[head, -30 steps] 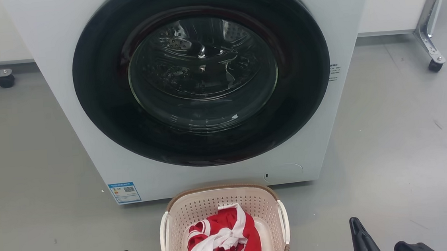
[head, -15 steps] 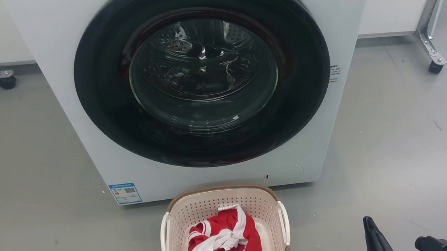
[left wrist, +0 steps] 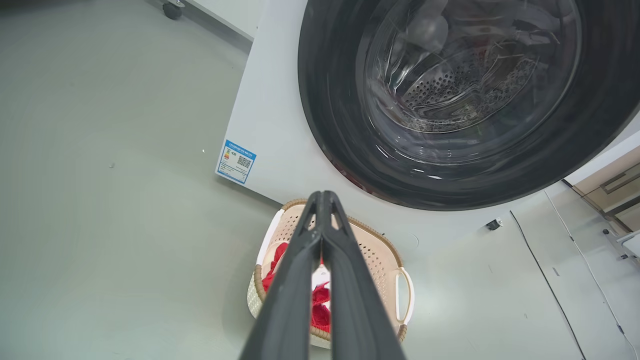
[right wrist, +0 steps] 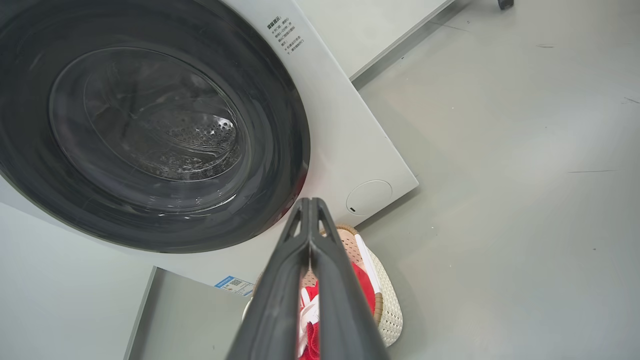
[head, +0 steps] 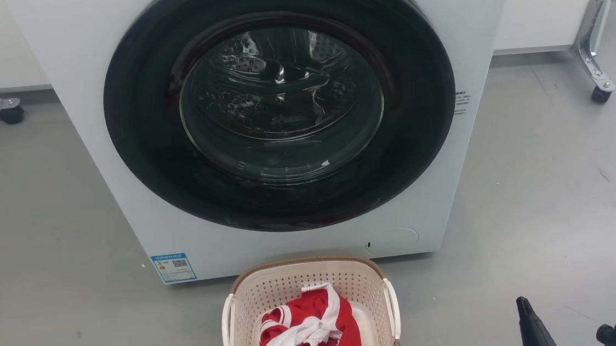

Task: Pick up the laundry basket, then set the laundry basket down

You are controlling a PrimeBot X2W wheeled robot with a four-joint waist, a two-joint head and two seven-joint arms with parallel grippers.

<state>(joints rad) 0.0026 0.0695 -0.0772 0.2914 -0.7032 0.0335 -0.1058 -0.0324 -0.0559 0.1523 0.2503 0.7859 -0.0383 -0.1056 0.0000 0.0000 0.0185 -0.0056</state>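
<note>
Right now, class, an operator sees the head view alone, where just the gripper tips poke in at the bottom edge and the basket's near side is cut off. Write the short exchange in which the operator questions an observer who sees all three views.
Operator: Are my grippers open or shut?
Observer: Shut. In each wrist view the fingers meet at the tips with nothing between them, on the left gripper and the right gripper alike.
Operator: And the part of the basket I can't see?
Observer: The left wrist view takes in the laundry basket down to its near rim, standing on the floor.
</note>
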